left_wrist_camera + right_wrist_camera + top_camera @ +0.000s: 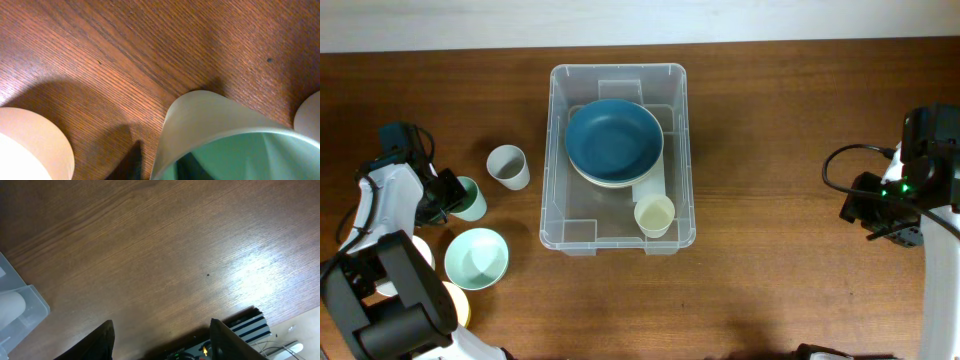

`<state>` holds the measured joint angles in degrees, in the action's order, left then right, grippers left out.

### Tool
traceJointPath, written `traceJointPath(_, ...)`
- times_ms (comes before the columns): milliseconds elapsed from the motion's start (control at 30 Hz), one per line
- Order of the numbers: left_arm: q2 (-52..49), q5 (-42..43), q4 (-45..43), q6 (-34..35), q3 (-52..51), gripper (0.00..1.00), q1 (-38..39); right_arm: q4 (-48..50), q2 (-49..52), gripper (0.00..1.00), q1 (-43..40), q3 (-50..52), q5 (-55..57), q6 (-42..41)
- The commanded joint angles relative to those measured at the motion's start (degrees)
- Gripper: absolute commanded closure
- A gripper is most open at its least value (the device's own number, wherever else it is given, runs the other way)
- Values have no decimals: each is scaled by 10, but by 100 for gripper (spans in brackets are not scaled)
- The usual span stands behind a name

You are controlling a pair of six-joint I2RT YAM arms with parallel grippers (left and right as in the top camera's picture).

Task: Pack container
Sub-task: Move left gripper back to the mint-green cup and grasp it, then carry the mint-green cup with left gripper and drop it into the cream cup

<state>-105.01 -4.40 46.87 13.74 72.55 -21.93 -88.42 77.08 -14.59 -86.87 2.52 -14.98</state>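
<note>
The clear container (556,150) stands in the middle of the table, holding a blue bowl (615,140) stacked on a pale one and a cream cup (654,215). To its left stands a green cup (472,200). My left gripper (450,192) is at this cup. In the left wrist view one dark finger (131,162) sits outside the green cup's (220,120) wall and the other inside, so the left gripper (157,167) is closing on the wall. My right gripper (162,335) hangs open over bare wood at the far right, with nothing between its fingers.
A grey-white cup (508,166) stands between the green cup and the container. A mint bowl (477,257) and a yellow dish (458,300) lie at the front left. A peach cup (30,145) is close beside the left gripper. The container's corner (20,310) shows at the right wrist view's left edge.
</note>
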Motion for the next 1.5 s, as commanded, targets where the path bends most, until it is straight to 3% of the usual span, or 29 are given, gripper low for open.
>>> traceJointPath(0,-5,6,1,-1,-5,87,-2,0,-8,43,-1,1,8,2)
traceJointPath(100,-5,7,3,-1,-5,100,-2,0,-8,43,-1,1,8,2)
traceJointPath(300,10,44,26,-1,34,100,-2,0,-8,43,-1,1,8,2)
traceJointPath(600,125,123,150,-5,216,100,38,0,-8,43,-1,1,8,2)
traceJointPath(833,205,119,180,-6,256,100,227,2,-8,43,-1,1,7,2)
traceJointPath(1100,160,100,177,-5,255,100,474,2,-8,43,-1,1,7,2)
traceJointPath(1267,91,93,188,-5,255,100,554,2,-8,43,-1,1,7,2)
traceJointPath(1467,25,93,229,-5,255,100,576,-2,-8,43,-1,1,7,2)
